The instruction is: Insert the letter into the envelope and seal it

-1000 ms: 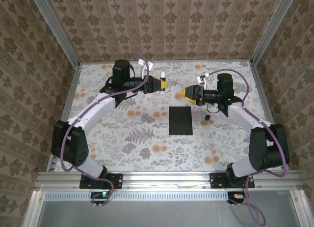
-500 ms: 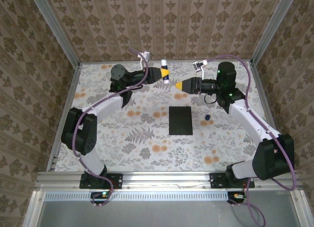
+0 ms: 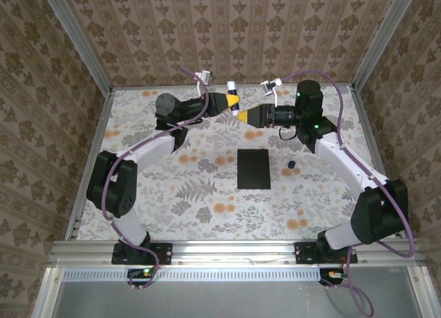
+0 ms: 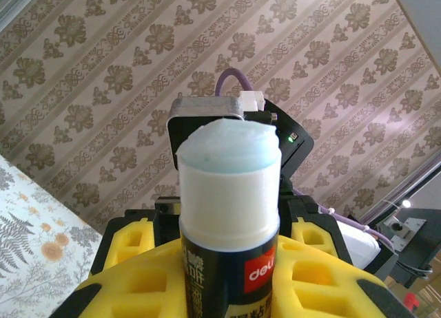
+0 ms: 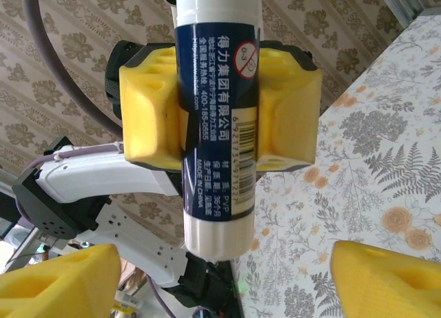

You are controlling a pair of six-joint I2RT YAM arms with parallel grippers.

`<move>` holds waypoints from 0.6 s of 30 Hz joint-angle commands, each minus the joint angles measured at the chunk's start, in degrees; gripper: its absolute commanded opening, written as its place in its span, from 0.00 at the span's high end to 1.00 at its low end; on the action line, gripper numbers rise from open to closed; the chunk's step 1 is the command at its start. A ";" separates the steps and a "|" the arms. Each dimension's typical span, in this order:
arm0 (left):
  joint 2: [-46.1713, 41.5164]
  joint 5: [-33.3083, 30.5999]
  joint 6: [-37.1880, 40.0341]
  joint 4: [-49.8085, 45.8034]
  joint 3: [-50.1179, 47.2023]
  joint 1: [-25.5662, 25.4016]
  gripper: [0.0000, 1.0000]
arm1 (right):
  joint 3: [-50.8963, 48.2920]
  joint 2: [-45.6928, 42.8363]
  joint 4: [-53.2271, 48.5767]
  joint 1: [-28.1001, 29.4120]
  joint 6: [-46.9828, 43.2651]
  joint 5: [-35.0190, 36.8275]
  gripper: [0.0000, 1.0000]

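One envelope (image 3: 253, 168), one glue stick (image 4: 227, 194), one small dark cap (image 3: 291, 165), one left pincer (image 3: 231, 102), one right pincer (image 3: 249, 116).

Your left gripper (image 3: 231, 102) points toward 3 o'clock, clamped on the glue stick (image 3: 231, 88); your right gripper (image 3: 251, 116) faces 9 o'clock, jaws apart.

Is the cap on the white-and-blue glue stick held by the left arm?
No, the white-and-blue glue stick ends in bare pale blue glue, uncapped.
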 commanded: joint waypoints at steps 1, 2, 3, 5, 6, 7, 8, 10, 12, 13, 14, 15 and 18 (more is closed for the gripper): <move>0.08 -1.41 -1.57 4.78 -0.20 -0.58 1.00 | 2.55 0.85 0.54 0.87 -0.89 0.71 0.25; 0.11 -1.60 -1.59 4.83 -0.31 -0.75 1.00 | 2.73 0.99 0.66 0.90 -0.81 0.71 0.27; 0.19 -1.81 -1.56 4.92 -0.50 -0.83 1.00 | 2.90 1.07 0.71 1.10 -0.84 0.72 0.28; 0.25 -2.07 -1.81 5.21 -0.62 -0.98 1.00 | 3.36 1.18 0.73 1.28 -0.56 0.71 0.36; 0.25 -2.19 -1.88 5.33 -0.64 -1.06 1.00 | 3.50 1.26 0.73 1.42 -0.54 0.68 0.39; 0.35 -2.29 -1.96 5.37 -0.71 -1.10 1.00 | 3.59 1.31 0.73 1.49 -0.52 0.66 0.43; 0.42 -2.29 -2.00 5.46 -0.74 -1.16 1.00 | 3.71 1.43 0.74 1.65 -0.46 0.70 0.47; 0.59 -2.50 -2.24 5.64 -0.65 -1.26 1.00 | 3.81 1.53 0.73 1.76 -0.45 0.71 0.53; 0.68 -2.55 -2.27 5.68 -0.60 -1.35 1.00 | 3.91 1.70 0.74 1.89 -0.45 0.93 0.58; 0.69 -2.63 -2.27 5.71 -0.58 -1.37 1.00 | 3.91 1.67 0.73 1.89 -0.36 1.08 0.60; 0.70 -2.72 -2.37 5.69 -0.70 -1.37 1.00 | 4.00 1.70 0.79 1.94 -0.32 1.06 0.62; 0.77 -2.72 -2.35 5.76 -0.68 -1.37 1.00 | 4.08 1.74 0.74 1.98 -0.25 1.04 0.63; 0.78 -2.98 -2.44 5.73 -0.74 -1.46 1.00 | 4.17 1.74 0.84 1.99 -0.10 1.41 0.69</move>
